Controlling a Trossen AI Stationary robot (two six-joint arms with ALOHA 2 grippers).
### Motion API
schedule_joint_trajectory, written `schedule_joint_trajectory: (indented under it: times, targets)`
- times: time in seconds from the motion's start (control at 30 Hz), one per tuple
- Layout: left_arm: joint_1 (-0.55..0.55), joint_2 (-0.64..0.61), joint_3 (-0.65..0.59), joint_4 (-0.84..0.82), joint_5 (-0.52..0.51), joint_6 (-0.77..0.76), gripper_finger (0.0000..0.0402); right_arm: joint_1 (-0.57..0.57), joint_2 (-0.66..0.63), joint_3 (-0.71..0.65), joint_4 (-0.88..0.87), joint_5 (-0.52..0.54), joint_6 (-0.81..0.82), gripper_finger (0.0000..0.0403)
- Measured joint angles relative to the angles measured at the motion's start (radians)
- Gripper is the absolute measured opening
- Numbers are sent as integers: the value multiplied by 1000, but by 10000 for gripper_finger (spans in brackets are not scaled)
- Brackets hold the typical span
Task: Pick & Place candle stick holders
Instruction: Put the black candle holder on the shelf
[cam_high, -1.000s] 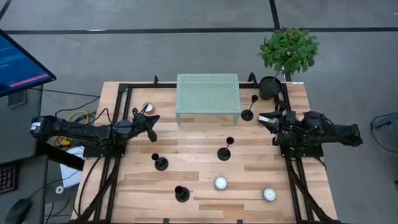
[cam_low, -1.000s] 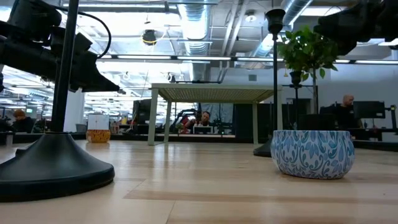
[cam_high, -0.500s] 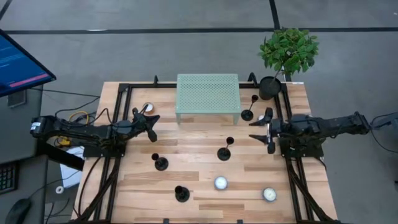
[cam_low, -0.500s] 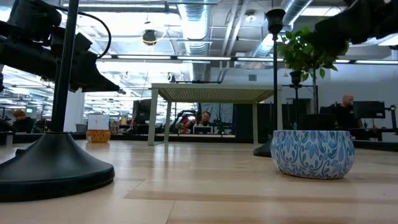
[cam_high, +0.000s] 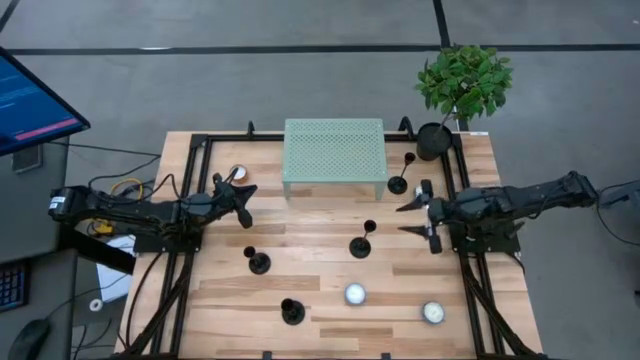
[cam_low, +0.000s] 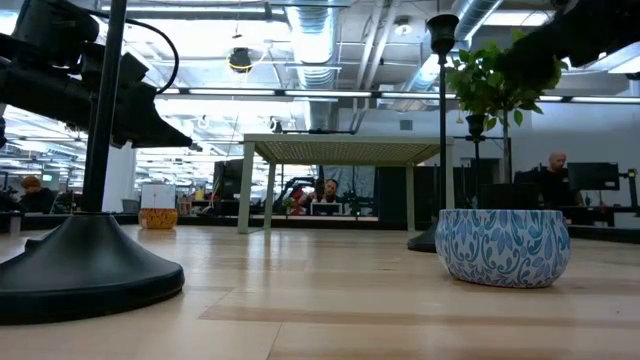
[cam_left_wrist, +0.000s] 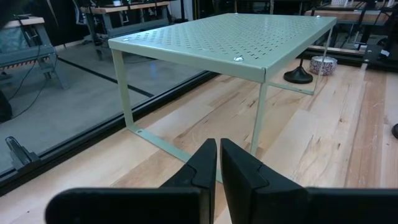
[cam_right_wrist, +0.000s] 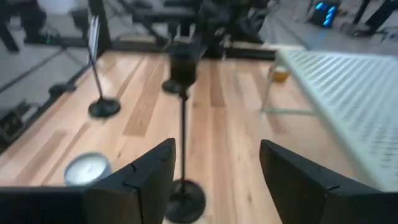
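Black left gripper (cam_high: 246, 193) rests unmoved with its fingers pressed together, left of the green rack (cam_high: 335, 152). 4 candlesticks stand on the wooden table (cam_high: 320, 272), the nearest to the action at centre (cam_high: 361, 243). Over the last second the right gripper (cam_high: 414, 218) has swung inward and spread its fingers, empty, lining up on that candlestick: the approach to a pick, I judge.

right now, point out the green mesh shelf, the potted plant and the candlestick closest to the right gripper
green mesh shelf (cam_high: 335, 145), high view, middle of its perforated top
potted plant (cam_high: 434, 141), high view, the black pot
candlestick (cam_right_wrist: 183, 65), right wrist view, its cup top
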Motion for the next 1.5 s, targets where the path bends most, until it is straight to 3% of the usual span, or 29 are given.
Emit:
schedule_joint_trajectory:
  times: [0.5,1.0,1.23,1.5]
  targets:
    - [0,0,0,0,0,0,23,30,380,0,310,0,3,230]
    - [0,0,0,0,0,0,23,-1,614,0,575,0,32,223]
    - [0,0,0,0,0,0,23,-9,619,0,591,0,30,176]
    - [0,0,0,0,0,0,23,-9,618,0,590,-3,29,75]
